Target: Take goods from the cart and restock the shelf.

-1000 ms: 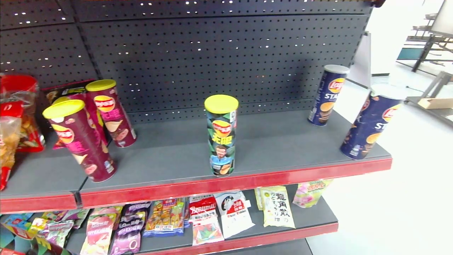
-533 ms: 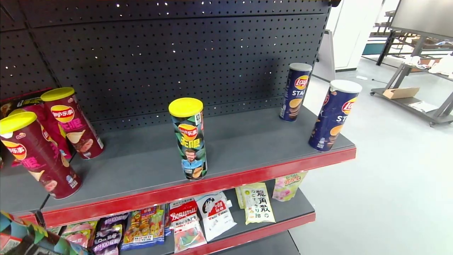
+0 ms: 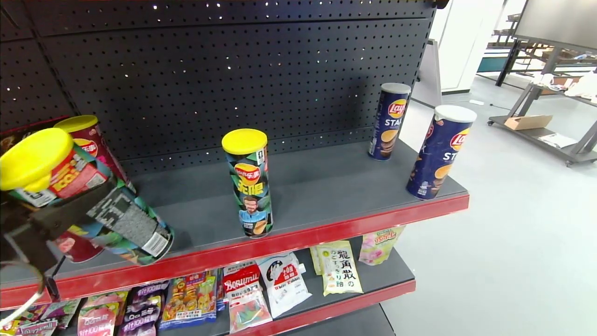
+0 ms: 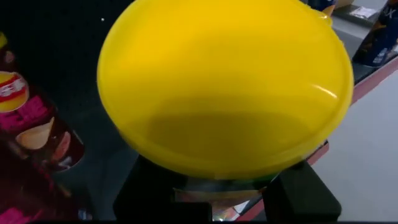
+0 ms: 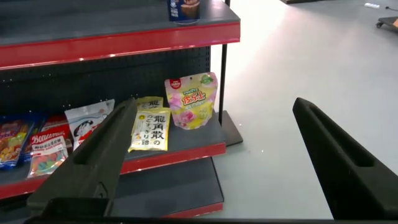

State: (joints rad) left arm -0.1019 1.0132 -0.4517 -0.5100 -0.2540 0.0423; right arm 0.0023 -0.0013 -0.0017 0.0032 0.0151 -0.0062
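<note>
My left gripper (image 3: pixel 79 205) is shut on a green chip can (image 3: pixel 121 219) with a yellow lid (image 3: pixel 35 158). The can hangs tilted over the front left of the grey shelf (image 3: pixel 326 186). In the left wrist view the yellow lid (image 4: pixel 227 87) looms close, with the black fingers (image 4: pixel 143 196) on either side of the can below it. A matching green can (image 3: pixel 247 184) stands upright mid-shelf, to the right of the held one. My right gripper (image 5: pixel 217 180) is open and holds nothing, low down facing the lower shelf (image 5: pixel 180 152) and the floor.
Maroon cans (image 3: pixel 88 140) stand at the back left, partly behind the held can. Two dark blue cans (image 3: pixel 389 121) (image 3: pixel 440 154) stand at the shelf's right end. A pegboard (image 3: pixel 233 70) backs the shelf. Snack packets (image 3: pixel 284 284) lie below. A trolley (image 3: pixel 541 126) stands far right.
The head camera swung right earlier, then held still. My left gripper has come up into view at the left with the green can, covering the front maroon can.
</note>
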